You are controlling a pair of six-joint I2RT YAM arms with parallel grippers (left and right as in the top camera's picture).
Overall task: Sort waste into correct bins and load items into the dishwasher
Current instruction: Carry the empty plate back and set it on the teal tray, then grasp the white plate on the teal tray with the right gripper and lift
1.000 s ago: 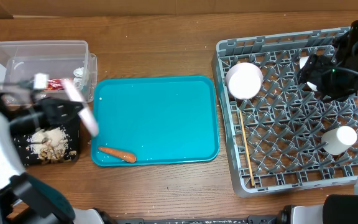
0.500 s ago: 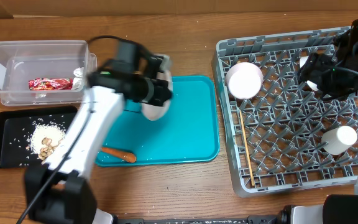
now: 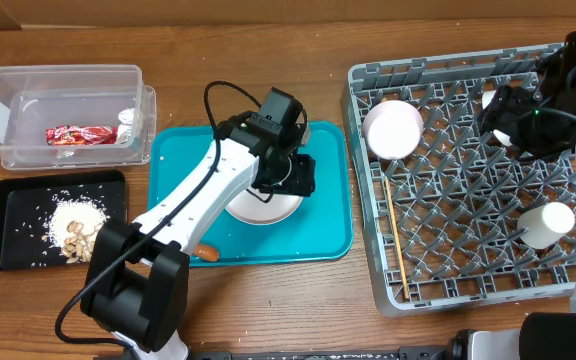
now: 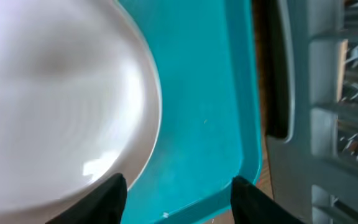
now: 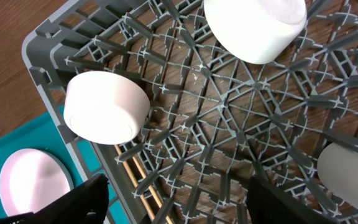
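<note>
Though unheld, plate (image 4: 55,99) under left hand (image 4: 176,199).

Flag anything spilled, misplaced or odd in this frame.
Rice is scattered across the black tray well beyond its heap. The carrot lies on the teal tray, not in a bin, partly hidden under the left arm. Nothing looks damaged.

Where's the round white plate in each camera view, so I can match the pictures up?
Overhead: the plate lies on the teal tray, near the middle of the picture.
Left wrist: the plate fills the upper left.
Right wrist: the plate sits in the bottom left corner.
Shared landmark: the teal tray under the plate, seen in the left wrist and right wrist views too.
</note>
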